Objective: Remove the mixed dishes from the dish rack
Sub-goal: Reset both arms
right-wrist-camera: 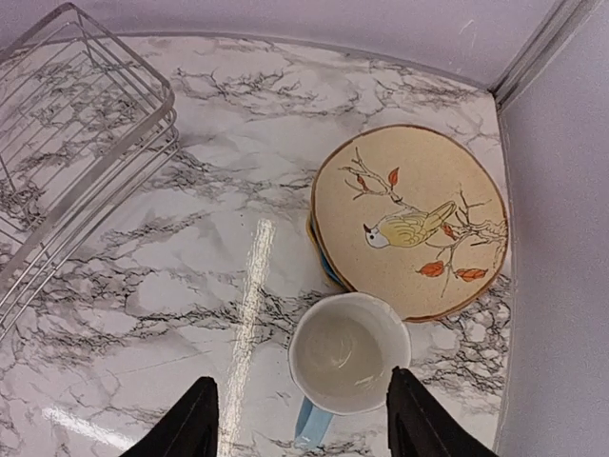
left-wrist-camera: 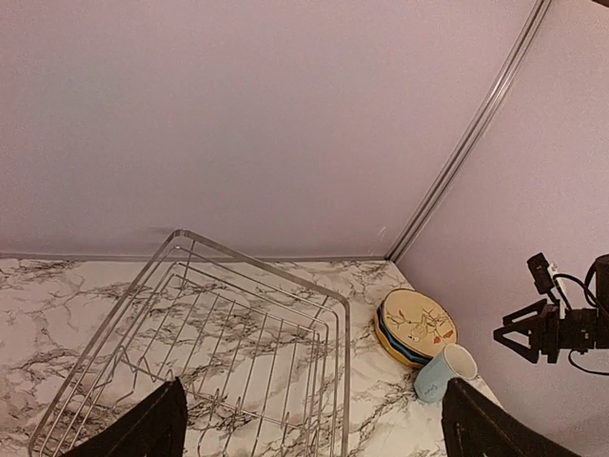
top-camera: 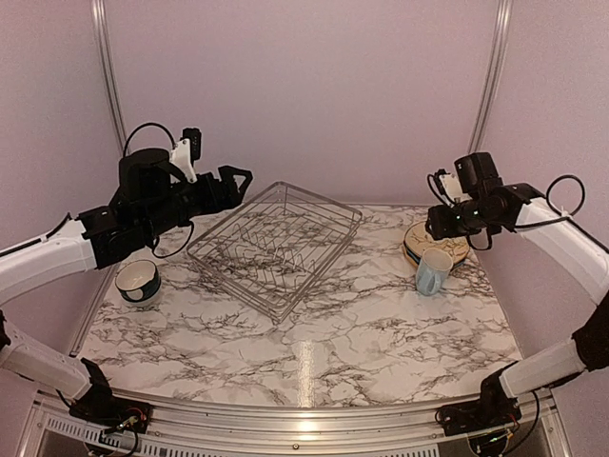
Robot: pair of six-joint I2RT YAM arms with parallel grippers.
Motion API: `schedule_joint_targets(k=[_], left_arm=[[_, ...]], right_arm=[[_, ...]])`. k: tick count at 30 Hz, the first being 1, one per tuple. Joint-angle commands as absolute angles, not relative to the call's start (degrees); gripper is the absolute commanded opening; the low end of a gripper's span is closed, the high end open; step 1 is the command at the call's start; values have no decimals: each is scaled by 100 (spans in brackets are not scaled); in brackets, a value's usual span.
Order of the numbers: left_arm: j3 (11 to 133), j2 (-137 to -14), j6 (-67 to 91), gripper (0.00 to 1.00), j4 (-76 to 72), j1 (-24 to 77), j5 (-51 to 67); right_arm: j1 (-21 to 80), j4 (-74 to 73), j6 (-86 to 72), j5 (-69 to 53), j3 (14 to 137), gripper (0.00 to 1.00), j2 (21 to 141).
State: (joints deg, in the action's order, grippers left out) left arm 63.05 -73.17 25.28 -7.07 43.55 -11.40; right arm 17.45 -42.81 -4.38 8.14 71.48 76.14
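dish rack [top-camera: 274,246] looked empty | left pincer [left-wrist-camera: 309,428] released, right pincer [right-wrist-camera: 303,424] released above far-right mug [right-wrist-camera: 347,352] | mug likely light, slippery, breakable; pinch rim wall

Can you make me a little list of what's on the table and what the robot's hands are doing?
dish rack: middle of table, empty
plates: stacked at right, top one has a bird
mug: pale blue, upright, beside the plates
bowl: on the table, left of the rack
left hand: open, raised near the rack
right hand: open, above the mug
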Motion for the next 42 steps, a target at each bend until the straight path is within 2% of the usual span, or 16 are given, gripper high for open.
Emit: schedule_joint_targets(k=[1,5,10,13,21,28,42], left_arm=[[6547,-6794,2171,96,-504,4331,-1603],[6582,-6404,1974,97,-478,4330,-1793],[6519,-5732,1643,99,-470,4326,-2140],[6387,-5292,1386,99,-578,4333,-2397],[6185,-4311,950,99,-725,4333,-2855],[6196,-3732,663,99,-588,4328,-3217],[6215,-3640,558,99,-492,4331,-3455]], right_arm=[[1729,-3637,-300,346,7216,62,6879],[1731,-3071,-355,-98,7106,72,6101],[1730,-2415,-369,-424,6874,92,5132],[1731,-2161,-345,-477,6802,97,4647],[1731,-1564,-227,-395,6556,98,3642],[1731,-990,-200,204,6195,99,2853],[1728,-1079,-248,790,6229,99,2807]])
